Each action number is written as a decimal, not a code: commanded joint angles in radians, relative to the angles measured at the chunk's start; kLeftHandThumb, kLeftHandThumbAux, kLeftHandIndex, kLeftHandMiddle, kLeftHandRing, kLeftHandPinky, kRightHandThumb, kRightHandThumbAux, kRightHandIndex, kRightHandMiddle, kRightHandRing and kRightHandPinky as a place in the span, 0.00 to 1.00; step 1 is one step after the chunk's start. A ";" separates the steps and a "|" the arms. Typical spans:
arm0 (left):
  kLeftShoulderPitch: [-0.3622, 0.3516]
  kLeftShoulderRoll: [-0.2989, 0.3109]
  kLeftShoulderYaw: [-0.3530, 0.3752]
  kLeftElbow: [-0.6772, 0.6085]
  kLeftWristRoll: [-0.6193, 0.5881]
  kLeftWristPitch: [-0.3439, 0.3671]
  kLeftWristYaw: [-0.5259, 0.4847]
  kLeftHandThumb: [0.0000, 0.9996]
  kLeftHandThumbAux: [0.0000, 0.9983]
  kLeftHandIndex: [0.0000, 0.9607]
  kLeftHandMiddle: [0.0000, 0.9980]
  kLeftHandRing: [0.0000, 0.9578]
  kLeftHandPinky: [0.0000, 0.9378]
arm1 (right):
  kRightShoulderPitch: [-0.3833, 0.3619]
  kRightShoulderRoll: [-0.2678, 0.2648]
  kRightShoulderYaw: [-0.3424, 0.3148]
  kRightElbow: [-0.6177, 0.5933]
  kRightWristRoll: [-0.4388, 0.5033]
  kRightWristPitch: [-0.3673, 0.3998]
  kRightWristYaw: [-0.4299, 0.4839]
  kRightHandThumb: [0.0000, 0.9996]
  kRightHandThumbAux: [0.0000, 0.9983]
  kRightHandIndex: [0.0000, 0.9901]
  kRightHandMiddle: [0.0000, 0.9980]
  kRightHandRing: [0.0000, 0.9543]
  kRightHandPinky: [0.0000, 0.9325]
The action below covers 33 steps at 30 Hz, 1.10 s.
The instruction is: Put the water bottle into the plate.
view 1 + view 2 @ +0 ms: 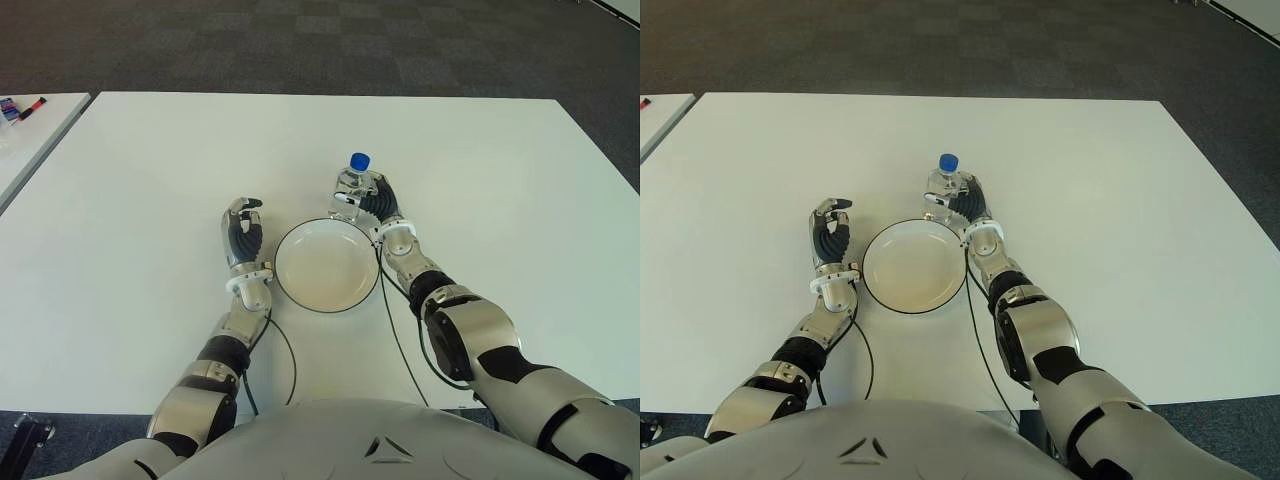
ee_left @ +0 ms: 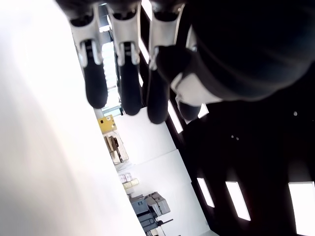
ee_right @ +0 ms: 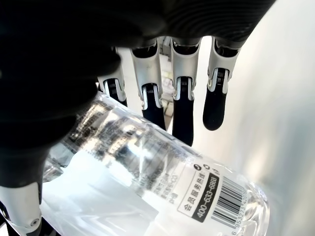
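A clear water bottle (image 1: 354, 186) with a blue cap stands upright on the white table (image 1: 150, 180), just beyond the far right rim of the white plate (image 1: 327, 268). My right hand (image 1: 380, 207) is against the bottle's right side. In the right wrist view the bottle (image 3: 147, 162) lies between the thumb and the fingers (image 3: 182, 118), which are curled around it. My left hand (image 1: 243, 236) shows left of the plate, fingers (image 2: 128, 93) relaxed and holding nothing.
The plate holds nothing. A second white table (image 1: 30, 135) at the far left carries small items (image 1: 20, 108). Black cables (image 1: 400, 340) run along both forearms. Dark carpet (image 1: 300, 40) lies beyond the far edge.
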 commanded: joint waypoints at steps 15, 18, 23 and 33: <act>0.017 0.003 -0.004 0.009 0.002 -0.005 -0.001 0.84 0.67 0.49 0.42 0.39 0.44 | -0.006 -0.019 0.063 0.015 -0.061 0.085 -0.062 0.85 0.68 0.41 0.52 0.72 0.69; 0.019 0.003 -0.004 0.005 0.000 -0.005 -0.006 0.84 0.67 0.49 0.42 0.39 0.44 | -0.007 -0.018 0.061 0.015 -0.057 0.093 -0.062 0.85 0.68 0.41 0.52 0.73 0.70; 0.020 0.002 -0.002 0.004 -0.006 -0.001 -0.016 0.84 0.67 0.49 0.42 0.39 0.44 | -0.015 -0.005 0.012 0.010 0.004 0.126 0.002 0.86 0.67 0.41 0.53 0.78 0.71; 0.017 0.000 0.000 0.005 -0.002 -0.001 -0.001 0.85 0.67 0.48 0.43 0.41 0.45 | -0.007 0.026 -0.107 -0.012 0.158 0.118 0.143 0.86 0.67 0.42 0.54 0.88 0.89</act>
